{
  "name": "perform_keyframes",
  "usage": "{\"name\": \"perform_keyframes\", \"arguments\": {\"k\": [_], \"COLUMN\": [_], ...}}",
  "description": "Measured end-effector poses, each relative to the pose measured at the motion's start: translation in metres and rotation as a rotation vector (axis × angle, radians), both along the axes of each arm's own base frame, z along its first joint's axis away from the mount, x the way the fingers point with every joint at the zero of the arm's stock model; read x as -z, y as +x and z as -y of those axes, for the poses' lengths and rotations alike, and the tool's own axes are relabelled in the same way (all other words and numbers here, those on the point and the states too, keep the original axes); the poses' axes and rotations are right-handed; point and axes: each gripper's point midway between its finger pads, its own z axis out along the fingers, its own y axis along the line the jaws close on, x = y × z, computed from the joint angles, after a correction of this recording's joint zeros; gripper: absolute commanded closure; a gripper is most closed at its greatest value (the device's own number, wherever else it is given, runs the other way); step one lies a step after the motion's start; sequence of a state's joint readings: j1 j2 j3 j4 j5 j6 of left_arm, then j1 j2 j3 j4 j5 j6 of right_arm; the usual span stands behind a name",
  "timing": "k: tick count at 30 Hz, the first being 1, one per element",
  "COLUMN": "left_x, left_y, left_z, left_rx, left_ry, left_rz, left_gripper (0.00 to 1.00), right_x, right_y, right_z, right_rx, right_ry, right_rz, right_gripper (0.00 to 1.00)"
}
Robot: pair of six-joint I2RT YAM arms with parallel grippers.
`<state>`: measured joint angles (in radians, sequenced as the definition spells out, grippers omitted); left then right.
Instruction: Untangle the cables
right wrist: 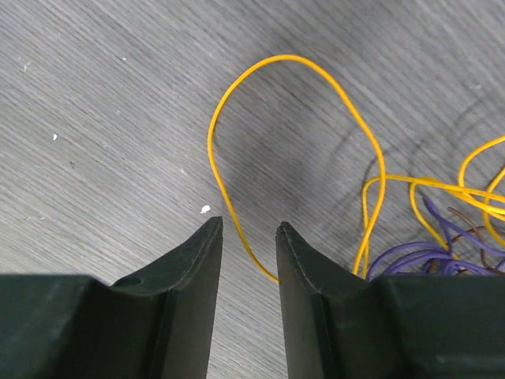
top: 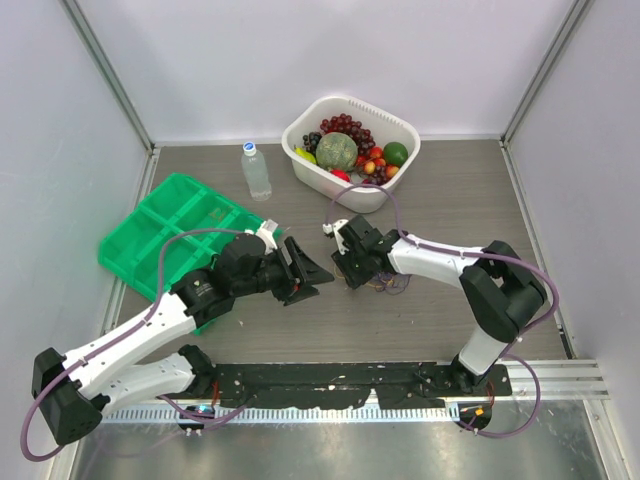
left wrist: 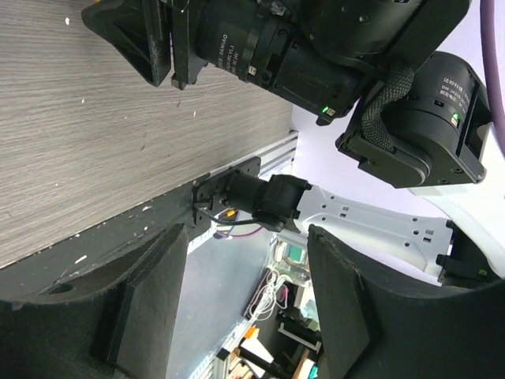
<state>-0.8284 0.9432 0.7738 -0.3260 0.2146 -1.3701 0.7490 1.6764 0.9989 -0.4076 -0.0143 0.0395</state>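
left gripper [top: 308,268] hovering centre-left in top view, jaws standing wide, gripping nothing. right gripper [right wrist: 249,229] at centre, jaws standing part open, yellow cable [right wrist: 285,57] running into narrow gap, nothing clamped. cables [top: 385,283] lying bunched on table [top: 450,190] just right of it. best bet: pinching yellow loop alone, easing it away from purple strands [right wrist: 402,254]. grey wood-grain surface; green tray [top: 150,240] sitting left, fruit basket [top: 300,160] upper centre; pale walls enclosing.
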Motion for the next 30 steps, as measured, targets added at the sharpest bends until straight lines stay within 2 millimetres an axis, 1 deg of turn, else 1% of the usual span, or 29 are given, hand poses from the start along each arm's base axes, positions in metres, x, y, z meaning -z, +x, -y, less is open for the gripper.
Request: {"name": "perform_keyframes", "arguments": {"k": [2, 3, 4, 5, 7, 9, 10, 11, 12, 13, 14, 15, 16, 17, 18, 20, 21, 23, 24, 26, 28, 30], "left_x": [0.0, 0.0, 0.0, 0.0, 0.001, -0.001, -0.002, -0.005, -0.01, -0.015, -0.02, -0.025, -0.032, -0.039, -0.045, -0.058, -0.065, -0.081, -0.09, -0.109, -0.136, -0.165], "left_y": [-0.001, -0.001, -0.001, -0.001, -0.002, -0.004, -0.004, -0.005, -0.005, -0.005, -0.005, -0.005, -0.004, -0.004, -0.004, -0.005, -0.005, -0.006, -0.006, -0.007, -0.007, -0.007], "left_z": [-0.001, -0.001, -0.001, -0.002, -0.003, -0.006, -0.008, -0.01, -0.012, -0.015, -0.017, -0.019, -0.022, -0.024, -0.025, -0.027, -0.028, -0.027, -0.026, -0.023, -0.018, -0.013], "left_rx": [0.007, 0.009, 0.01, 0.011, 0.011, 0.01, 0.009, 0.006, 0.003, -0.004, -0.011, -0.015, -0.024, -0.03, -0.031, -0.029, -0.025, -0.014, -0.004, 0.02, 0.053, 0.084], "left_ry": [0.006, 0.009, 0.011, 0.013, 0.018, 0.018, 0.016, 0.01, 0.003, -0.006, -0.016, -0.025, -0.037, -0.048, -0.056, -0.079, -0.09, -0.12, -0.136, -0.164, -0.195, -0.215], "left_rz": [0.004, 0.005, 0.006, 0.007, 0.004, 0.006, 0.011, 0.021, 0.037, 0.056, 0.075, 0.09, 0.112, 0.132, 0.151, 0.192, 0.215, 0.265, 0.294, 0.349, 0.412, 0.475], "left_gripper": [0.34, 0.34, 0.34, 0.34, 0.34, 0.34, 0.33, 0.33, 0.32, 0.32, 0.32, 0.32, 0.32, 0.32, 0.33, 0.34, 0.35, 0.34, 0.33, 0.33, 0.34, 0.36], "right_x": [0.002, 0.003, 0.004, 0.005, 0.006, 0.002, -0.004, -0.014, -0.029, -0.052, -0.079, -0.113, -0.151, -0.186, -0.229, -0.312, -0.348, -0.401, -0.42, -0.439, -0.448, -0.444], "right_y": [-0.002, -0.003, -0.004, -0.005, -0.006, -0.007, -0.008, -0.005, -0.001, 0.007, 0.016, 0.027, 0.035, 0.041, 0.044, 0.041, 0.034, 0.016, 0.005, -0.013, -0.025, -0.028], "right_z": [0.0, 0.0, 0.0, 0.0, -0.001, -0.002, -0.004, -0.007, -0.012, -0.019, -0.026, -0.033, -0.039, -0.043, -0.044, -0.037, -0.03, -0.014, -0.005, 0.007, 0.012, 0.007], "right_rx": [0.0, 0.003, 0.004, 0.005, 0.013, 0.029, 0.048, 0.064, 0.085, 0.109, 0.131, 0.154, 0.173, 0.186, 0.198, 0.214, 0.215, 0.216, 0.216, 0.221, 0.226, 0.233], "right_ry": [0.006, 0.008, 0.007, 0.007, 0.006, 0.009, 0.013, 0.024, 0.041, 0.072, 0.114, 0.169, 0.233, 0.295, 0.368, 0.517, 0.589, 0.708, 0.761, 0.837, 0.906, 0.948], "right_rz": [-0.009, -0.011, -0.014, -0.019, -0.023, -0.033, -0.046, -0.045, -0.036, -0.009, 0.031, 0.085, 0.146, 0.204, 0.27, 0.397, 0.453, 0.533, 0.563, 0.58, 0.568, 0.533], "right_gripper": [0.69, 0.74, 0.78, 0.86, 0.99, 0.99, 0.99, 0.99, 0.99, 0.99, 0.99, 0.99, 0.99, 0.99, 0.99, 0.99, 0.99, 0.99, 0.99, 0.99, 0.99, 0.99]}}
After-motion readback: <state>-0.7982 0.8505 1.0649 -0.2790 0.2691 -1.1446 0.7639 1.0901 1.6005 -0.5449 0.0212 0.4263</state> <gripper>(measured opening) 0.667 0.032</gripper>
